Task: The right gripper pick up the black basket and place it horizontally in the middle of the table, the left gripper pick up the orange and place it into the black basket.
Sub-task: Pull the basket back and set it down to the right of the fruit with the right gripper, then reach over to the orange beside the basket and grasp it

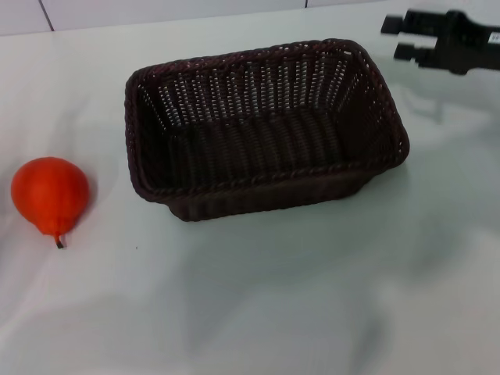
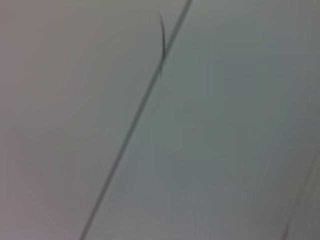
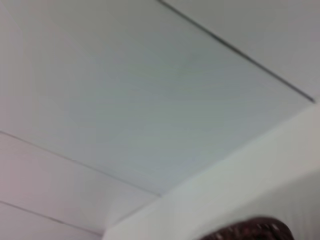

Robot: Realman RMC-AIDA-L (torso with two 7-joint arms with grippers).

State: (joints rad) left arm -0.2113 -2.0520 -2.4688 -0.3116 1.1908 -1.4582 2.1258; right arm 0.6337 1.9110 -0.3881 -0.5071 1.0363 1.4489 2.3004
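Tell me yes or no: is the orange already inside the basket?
No, the orange lies on the table to the left of the basket, apart from it.

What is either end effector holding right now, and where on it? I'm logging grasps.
Nothing. The right end effector hangs open, apart from the black basket; the orange lies untouched.
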